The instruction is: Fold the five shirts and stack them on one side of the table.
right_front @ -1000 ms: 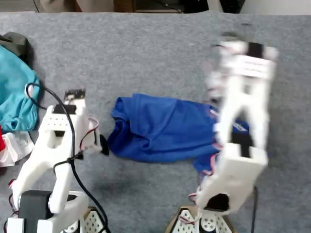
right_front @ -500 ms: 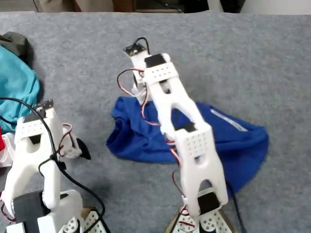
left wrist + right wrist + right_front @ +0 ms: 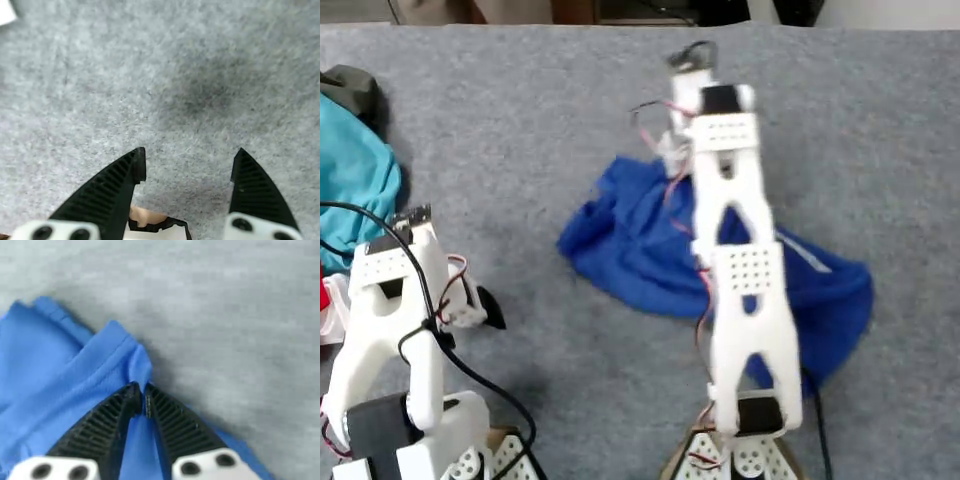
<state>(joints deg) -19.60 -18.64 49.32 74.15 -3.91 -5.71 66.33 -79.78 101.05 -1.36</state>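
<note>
A blue shirt (image 3: 640, 245) lies crumpled in the middle of the grey table. My right gripper (image 3: 142, 395) is shut on a pinched fold of the blue shirt (image 3: 60, 365) near its edge. In the high view the right arm (image 3: 730, 230) stretches over the shirt toward its far edge, where the right gripper (image 3: 672, 150) holds the cloth. My left gripper (image 3: 187, 165) is open above bare grey felt with nothing between its fingers. It sits at the near left, left gripper (image 3: 485, 305), apart from the shirt.
A teal shirt (image 3: 355, 190) is heaped at the left edge, with a dark garment (image 3: 350, 88) behind it and white and red cloth (image 3: 328, 305) nearer the front. Grey felt covers the table (image 3: 880, 150).
The right arm swung from the right side across the shirt to its far edge, took hold of the cloth and dragged it away and rightward. The left arm drew back to the left, then stayed.
</note>
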